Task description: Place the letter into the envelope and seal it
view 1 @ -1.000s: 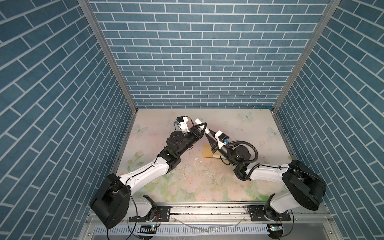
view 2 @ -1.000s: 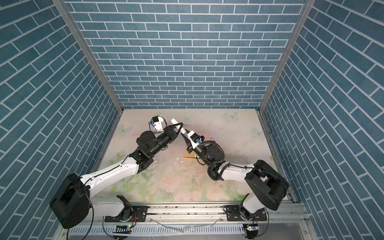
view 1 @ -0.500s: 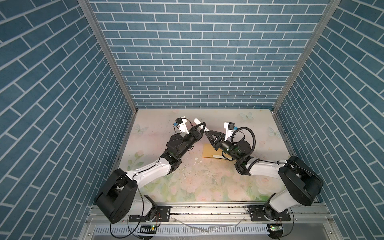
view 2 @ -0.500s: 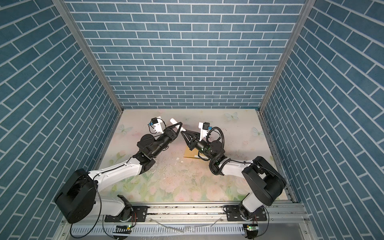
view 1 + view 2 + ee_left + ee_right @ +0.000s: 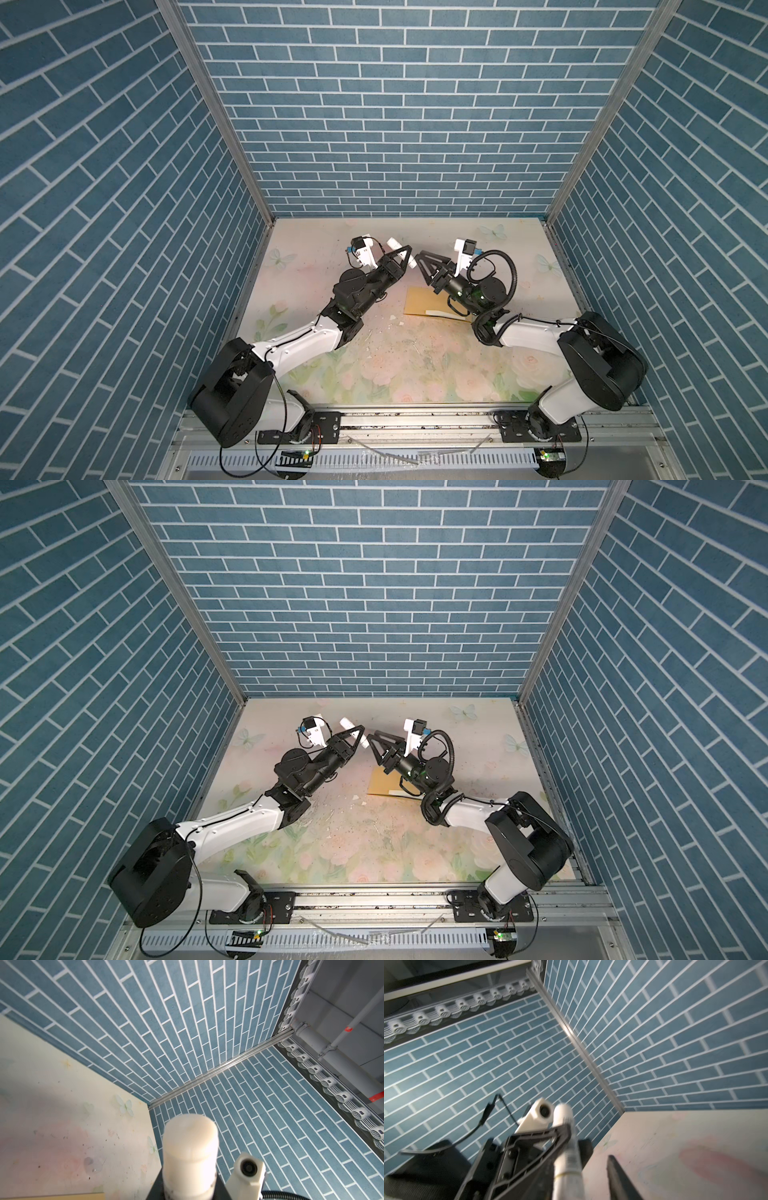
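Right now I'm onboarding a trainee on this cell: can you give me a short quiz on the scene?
1. True or false: the left gripper has its fingers shut on the white stick.
2. Where is the envelope? A) flat on the table; B) held up by a gripper; C) leaning on the back wall.
3. Which gripper holds nothing?

Key: 1 true. 2 A. 3 the right gripper.

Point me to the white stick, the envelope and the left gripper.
white stick [image 5: 190,1147]: left wrist view, on its barrel.
envelope [image 5: 419,301]: a top view, on its bare yellow face.
left gripper [image 5: 405,258]: a top view, between the fingertips.
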Motion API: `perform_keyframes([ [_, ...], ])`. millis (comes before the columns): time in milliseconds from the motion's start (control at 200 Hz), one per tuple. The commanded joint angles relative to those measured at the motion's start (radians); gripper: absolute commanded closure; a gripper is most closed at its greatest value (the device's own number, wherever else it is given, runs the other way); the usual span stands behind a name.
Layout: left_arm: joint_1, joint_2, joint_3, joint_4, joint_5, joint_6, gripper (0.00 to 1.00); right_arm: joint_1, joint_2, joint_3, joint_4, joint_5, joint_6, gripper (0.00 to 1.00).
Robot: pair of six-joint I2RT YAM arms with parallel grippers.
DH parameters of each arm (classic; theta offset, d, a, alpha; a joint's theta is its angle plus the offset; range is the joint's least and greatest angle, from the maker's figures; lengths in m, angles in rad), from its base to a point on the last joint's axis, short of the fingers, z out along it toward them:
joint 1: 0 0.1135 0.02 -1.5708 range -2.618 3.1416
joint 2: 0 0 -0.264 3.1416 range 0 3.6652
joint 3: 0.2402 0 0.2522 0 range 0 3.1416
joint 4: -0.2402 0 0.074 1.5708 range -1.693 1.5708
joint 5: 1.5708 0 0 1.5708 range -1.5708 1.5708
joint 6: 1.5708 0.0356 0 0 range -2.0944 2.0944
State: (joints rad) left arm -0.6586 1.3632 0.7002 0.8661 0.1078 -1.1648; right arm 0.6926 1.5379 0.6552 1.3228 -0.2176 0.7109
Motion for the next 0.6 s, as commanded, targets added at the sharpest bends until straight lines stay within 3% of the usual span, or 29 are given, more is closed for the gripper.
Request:
perform_keyframes([
  [0, 0.009, -0.028, 0.020, -0.074, 0.039, -0.059, 1.00, -0.024, -0.064, -0.035, 0.074, 0.095, -0.238, 0.36],
  [105, 0.017, -0.029, 0.037, -0.118, 0.069, -0.104, 1.00, -0.023, -0.092, -0.076, 0.071, 0.100, -0.389, 0.26],
  [230, 0.021, -0.029, 0.044, -0.137, 0.085, -0.147, 1.00, -0.024, -0.115, -0.108, 0.035, 0.118, -0.502, 0.24],
  [325, 0.028, -0.030, 0.047, -0.161, 0.095, -0.176, 1.00, -0.024, -0.137, -0.112, -0.039, 0.116, -0.574, 0.16],
  [385, 0.032, -0.033, 0.046, -0.171, 0.099, -0.192, 1.00, -0.024, -0.160, -0.109, -0.114, 0.115, -0.620, 0.01],
  [505, 0.034, -0.046, 0.044, -0.208, 0.093, -0.201, 1.00, -0.024, -0.224, -0.092, -0.305, 0.164, -0.728, 0.01],
  [595, 0.036, -0.063, 0.048, -0.254, 0.083, -0.201, 1.00, -0.023, -0.285, -0.046, -0.544, 0.214, -0.831, 0.01],
])
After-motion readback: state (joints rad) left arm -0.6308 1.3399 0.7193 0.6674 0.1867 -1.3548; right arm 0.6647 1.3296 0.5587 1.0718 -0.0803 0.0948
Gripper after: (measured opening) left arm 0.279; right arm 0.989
